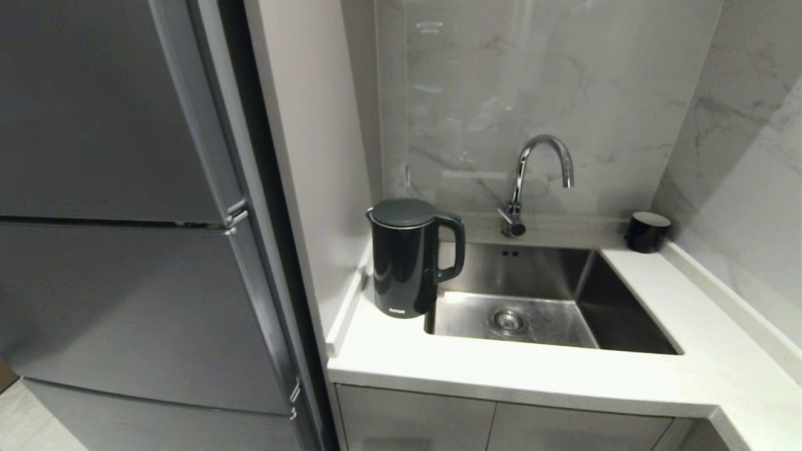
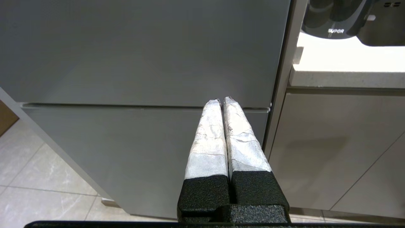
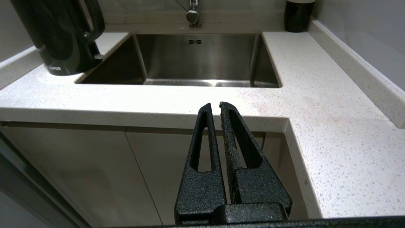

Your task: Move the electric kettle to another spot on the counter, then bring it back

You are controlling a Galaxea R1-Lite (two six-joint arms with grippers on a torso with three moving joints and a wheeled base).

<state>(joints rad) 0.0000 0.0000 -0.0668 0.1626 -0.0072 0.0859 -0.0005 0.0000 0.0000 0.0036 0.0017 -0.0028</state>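
Grey refrigerator: tall, flat, matt doors with thin horizontal seams; it fills the space directly ahead of the left gripper, whose two tape-wrapped, tapered fingers are pressed together, clenched on nothing, level with a door seam.

Counter: white, finely speckled stone, L-shaped with a thick pale edge and a raised back lip. Its front edge lies just ahead of and slightly above the right gripper, whose black, rough-textured, slotted fingers meet at the tips, holding nothing, in front of the pale flat cabinet doors.

Sink: rectangular brushed-steel basin with a round drain, sunk into the counter beyond the right gripper's tips.

Faucet: polished chrome, arched gooseneck, behind the sink.

Electric kettle: tall glossy black cylinder, flat round lid, loop handle turned toward the sink, small white logo near the base. It stands upright on the counter at the sink's left corner, well apart from both grippers, ahead and to the left of the right one.

Small black cup: short glossy cylinder in the far right counter corner.
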